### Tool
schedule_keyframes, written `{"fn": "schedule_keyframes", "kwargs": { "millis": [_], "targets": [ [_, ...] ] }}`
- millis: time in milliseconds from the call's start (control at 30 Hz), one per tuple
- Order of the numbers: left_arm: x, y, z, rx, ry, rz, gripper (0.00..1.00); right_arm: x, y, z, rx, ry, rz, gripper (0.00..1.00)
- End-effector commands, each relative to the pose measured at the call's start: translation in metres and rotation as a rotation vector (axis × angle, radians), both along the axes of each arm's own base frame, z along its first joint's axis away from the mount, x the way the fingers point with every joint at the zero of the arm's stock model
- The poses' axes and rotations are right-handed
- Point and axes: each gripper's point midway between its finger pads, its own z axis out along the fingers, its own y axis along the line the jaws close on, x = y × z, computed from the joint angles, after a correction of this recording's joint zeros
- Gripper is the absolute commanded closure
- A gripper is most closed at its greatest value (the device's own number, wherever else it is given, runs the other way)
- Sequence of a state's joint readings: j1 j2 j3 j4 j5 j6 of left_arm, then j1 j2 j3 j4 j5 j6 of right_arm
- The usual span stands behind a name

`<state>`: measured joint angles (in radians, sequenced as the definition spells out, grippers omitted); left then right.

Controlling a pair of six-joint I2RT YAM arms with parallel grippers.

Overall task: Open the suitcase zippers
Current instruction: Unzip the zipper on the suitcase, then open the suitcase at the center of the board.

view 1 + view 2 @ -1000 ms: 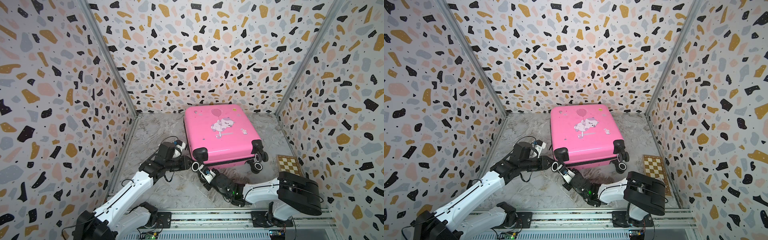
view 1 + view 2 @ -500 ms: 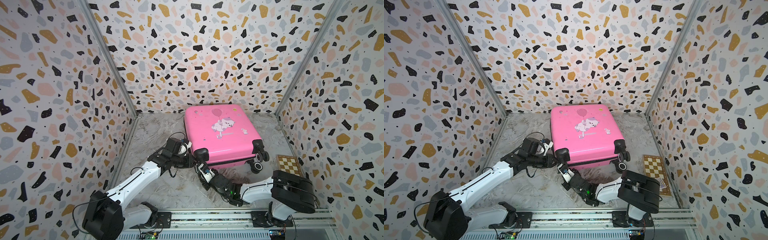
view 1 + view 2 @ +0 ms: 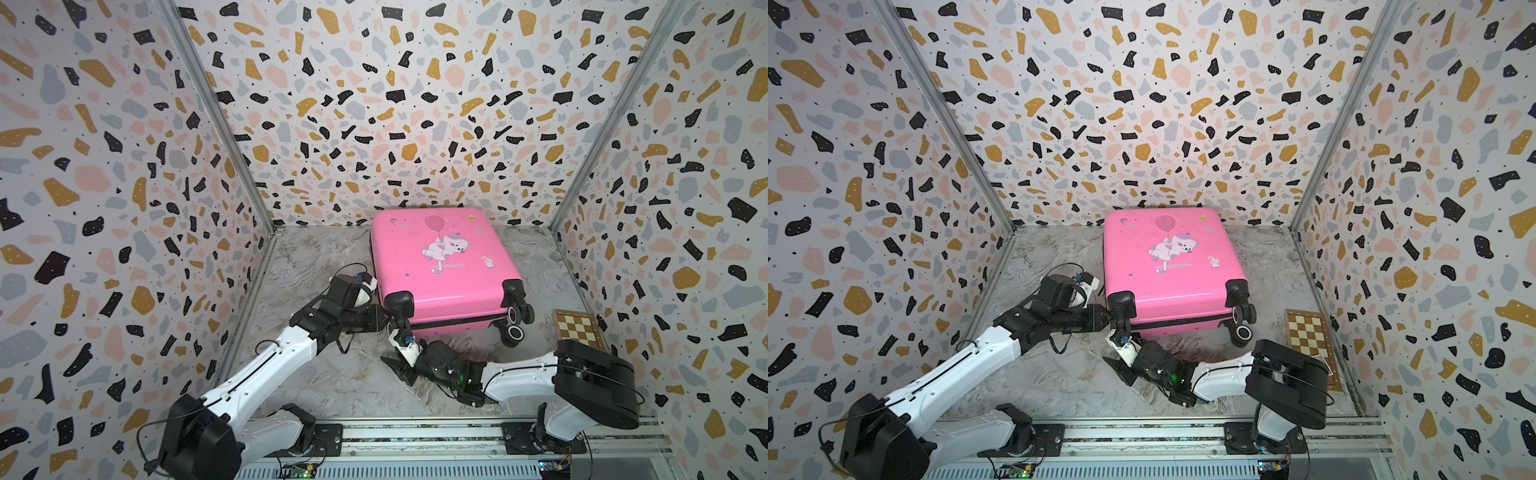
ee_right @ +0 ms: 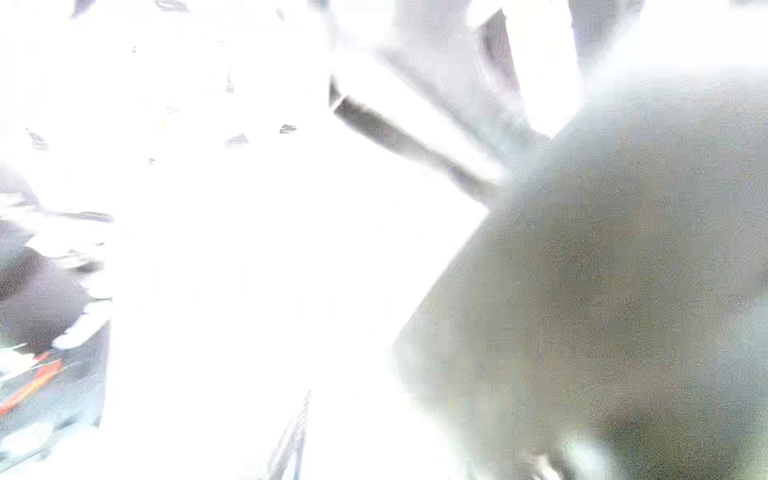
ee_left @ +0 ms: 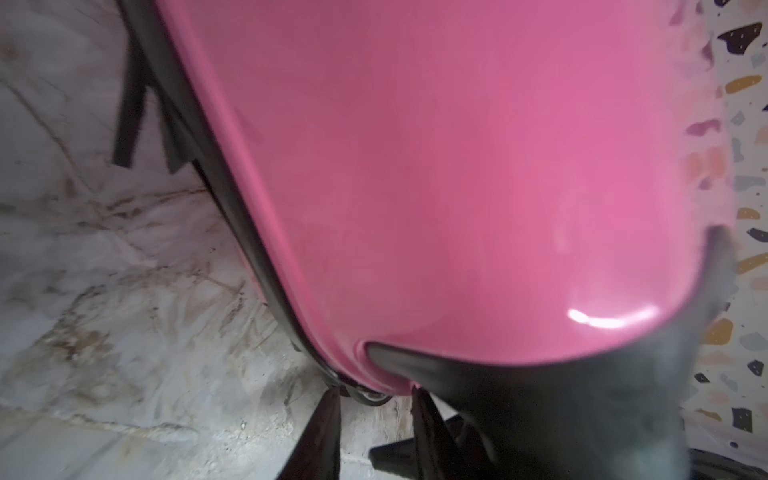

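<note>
Top views: suitcase (image 3: pixel 440 266) lies flat on floor (image 3: pixel 316 257), centre-rear, wheels (image 3: pixel 515 330) toward robot; zippers (image 3: pixel 457 323) = black band round seam. Left gripper (image 3: pixel 384 320) at the left wheel corner; right gripper (image 3: pixel 392 365) low, just in front, spread can't tell. L wrist: fingers (image 5: pixel 328 419) narrowly parted by the band, nothing clearly pinched. R wrist: washed out. Shell prob. stiff, slick, light, so pinch a pull, not the shell.

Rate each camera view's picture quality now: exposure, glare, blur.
Both top views: sharp and evenly lit, the suitcase crisp. Left wrist view: close, softly blurred, one bright highlight on the suitcase's glossy pink. Right wrist view: overexposed almost to white, smeared, nothing recognisable.
</note>
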<state>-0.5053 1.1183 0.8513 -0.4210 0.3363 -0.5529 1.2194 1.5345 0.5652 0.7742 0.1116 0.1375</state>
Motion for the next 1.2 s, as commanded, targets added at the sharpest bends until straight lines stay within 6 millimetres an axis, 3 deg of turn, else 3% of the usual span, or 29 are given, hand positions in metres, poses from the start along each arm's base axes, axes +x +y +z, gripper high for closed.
{"fn": "schedule_keyframes", "kwargs": {
  "millis": [0, 167, 333, 367, 433, 600, 733, 900, 1167],
  "targets": [
    [-0.002, 0.021, 0.039, 0.032, -0.117, 0.061, 0.51, -0.012, -0.006, 0.027, 0.019, 0.026, 0.034, 0.42],
    [-0.02, 0.041, 0.067, 0.031, -0.182, 0.102, 0.22, -0.016, -0.044, 0.029, -0.009, 0.082, -0.025, 0.35],
    [-0.042, 0.036, 0.088, -0.033, -0.228, 0.04, 0.09, -0.017, -0.081, 0.049, 0.011, 0.096, -0.082, 0.24],
    [-0.047, 0.036, 0.092, -0.037, -0.246, 0.028, 0.08, -0.015, -0.089, 0.054, 0.012, 0.095, -0.102, 0.1],
    [-0.056, 0.034, 0.101, -0.05, -0.289, 0.002, 0.07, -0.009, -0.104, 0.062, 0.01, 0.099, -0.154, 0.0],
    [-0.076, 0.028, 0.117, -0.065, -0.364, -0.061, 0.07, 0.019, -0.149, 0.09, 0.012, 0.12, -0.361, 0.0],
    [-0.084, 0.019, 0.109, -0.003, -0.368, -0.099, 0.07, 0.042, -0.181, 0.105, -0.015, 0.129, -0.499, 0.0],
    [-0.083, 0.017, 0.09, 0.111, -0.355, -0.098, 0.07, 0.068, -0.214, 0.118, -0.058, 0.171, -0.599, 0.0],
    [-0.071, 0.007, 0.08, 0.134, -0.34, -0.086, 0.06, 0.106, -0.292, 0.126, -0.103, 0.244, -0.836, 0.0]
  ]
}}
